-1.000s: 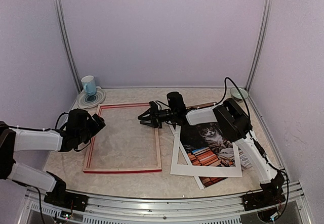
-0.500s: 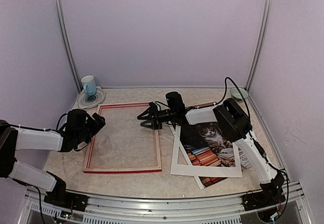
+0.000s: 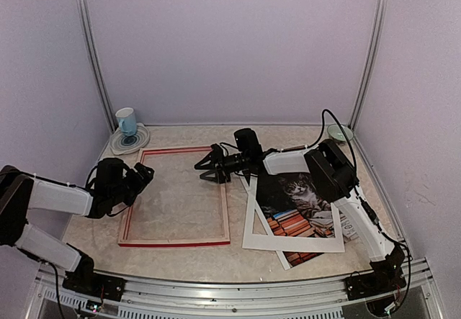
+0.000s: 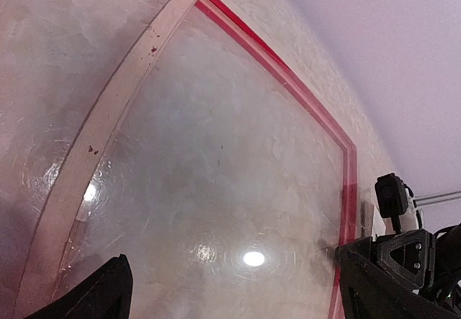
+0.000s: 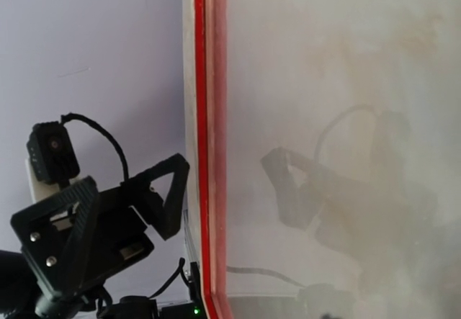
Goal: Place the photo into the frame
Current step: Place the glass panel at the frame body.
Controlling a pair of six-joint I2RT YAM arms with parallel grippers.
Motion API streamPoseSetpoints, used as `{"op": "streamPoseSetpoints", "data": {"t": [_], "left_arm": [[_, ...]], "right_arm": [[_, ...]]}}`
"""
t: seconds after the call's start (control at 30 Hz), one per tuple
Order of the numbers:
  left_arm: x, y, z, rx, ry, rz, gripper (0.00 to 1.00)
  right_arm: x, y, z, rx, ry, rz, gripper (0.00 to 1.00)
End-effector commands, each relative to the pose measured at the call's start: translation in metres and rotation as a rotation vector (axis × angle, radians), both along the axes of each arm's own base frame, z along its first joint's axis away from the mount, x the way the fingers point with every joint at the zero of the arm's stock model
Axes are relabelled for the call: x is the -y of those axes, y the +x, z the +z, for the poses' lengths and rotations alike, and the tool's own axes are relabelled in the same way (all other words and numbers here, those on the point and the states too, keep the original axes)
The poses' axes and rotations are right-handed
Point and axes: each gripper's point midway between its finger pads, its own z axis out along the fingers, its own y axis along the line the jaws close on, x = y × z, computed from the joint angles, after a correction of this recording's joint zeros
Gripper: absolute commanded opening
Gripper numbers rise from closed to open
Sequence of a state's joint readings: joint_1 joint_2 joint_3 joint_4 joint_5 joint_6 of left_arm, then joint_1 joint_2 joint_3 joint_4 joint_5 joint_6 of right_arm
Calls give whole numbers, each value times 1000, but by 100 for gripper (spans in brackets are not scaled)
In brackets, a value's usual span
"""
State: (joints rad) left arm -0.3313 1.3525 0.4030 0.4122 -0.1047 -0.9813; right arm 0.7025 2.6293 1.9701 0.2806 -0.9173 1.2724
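Top external view: the photo (image 3: 302,198) lies beside the frame (image 3: 173,242), outside it.

soft even light, wrist cams hazy
top view is lit from above, bright and flat with a lavender cast, shadows short and soft, detail a bit low-res. left wrist view: round lamp glare spots on the glass of the frame (image 4: 115,121), straight rails bow from the wide lens. right wrist view: the pane looks milky with a dim dark reflection in it, and the red edge close to the lens is smeared.
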Motion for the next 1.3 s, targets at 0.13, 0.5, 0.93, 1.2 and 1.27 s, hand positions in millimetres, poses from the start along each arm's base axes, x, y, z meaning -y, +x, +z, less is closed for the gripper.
{"op": "streamPoseSetpoints", "data": {"t": [0.13, 0.5, 0.93, 1.2, 1.27], "left_arm": [[20, 5, 2, 30, -93, -84, 99], [31, 5, 1, 28, -142, -129, 99], [-32, -2, 39, 71, 59, 118, 99], [-46, -12, -6, -55, 44, 184, 90], [-47, -13, -9, -56, 42, 190, 86]], "right_arm": [[-9, -1, 23, 40, 34, 16, 54], [-10, 0, 24, 45, 18, 18, 56], [-12, -3, 28, 14, 70, 32, 46], [-14, -6, 36, 8, 107, 44, 34], [-14, -6, 35, 9, 104, 45, 34]]}}
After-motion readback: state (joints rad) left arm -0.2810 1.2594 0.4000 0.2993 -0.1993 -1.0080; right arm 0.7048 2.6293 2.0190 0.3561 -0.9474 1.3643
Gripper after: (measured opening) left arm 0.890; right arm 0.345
